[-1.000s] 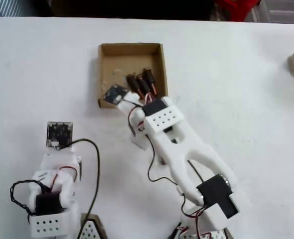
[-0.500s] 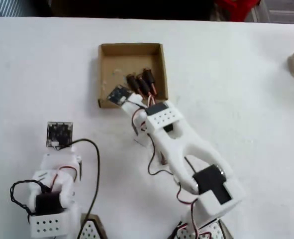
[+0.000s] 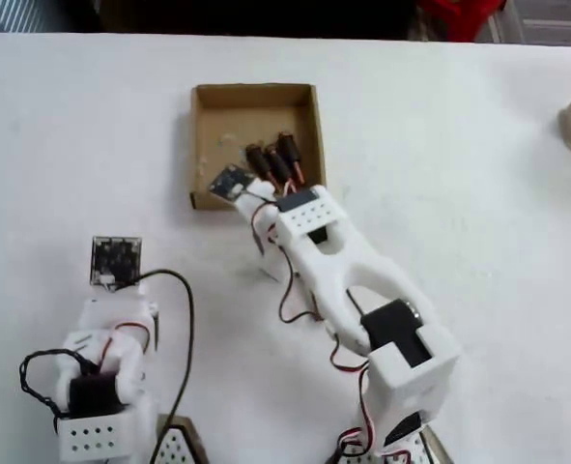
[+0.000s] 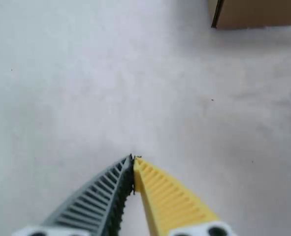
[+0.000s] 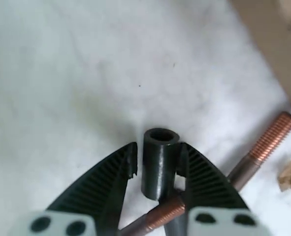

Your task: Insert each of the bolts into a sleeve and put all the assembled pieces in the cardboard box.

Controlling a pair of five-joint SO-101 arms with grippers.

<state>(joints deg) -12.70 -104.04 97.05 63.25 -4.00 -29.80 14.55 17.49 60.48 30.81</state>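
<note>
A black sleeve [image 5: 158, 162] stands beside a copper bolt [image 5: 263, 150]; three assembled pieces [image 3: 275, 164] lie in the box [image 3: 227, 126].

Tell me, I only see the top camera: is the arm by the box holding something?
Observer: A black sleeve stands upright between the open jaws of the right gripper.
Operator: Where's its bolt?
Observer: A copper bolt lies on the table right beside the sleeve, not inside it.
Operator: And the other arm?
Observer: The left gripper is shut, with nothing in it.
</note>
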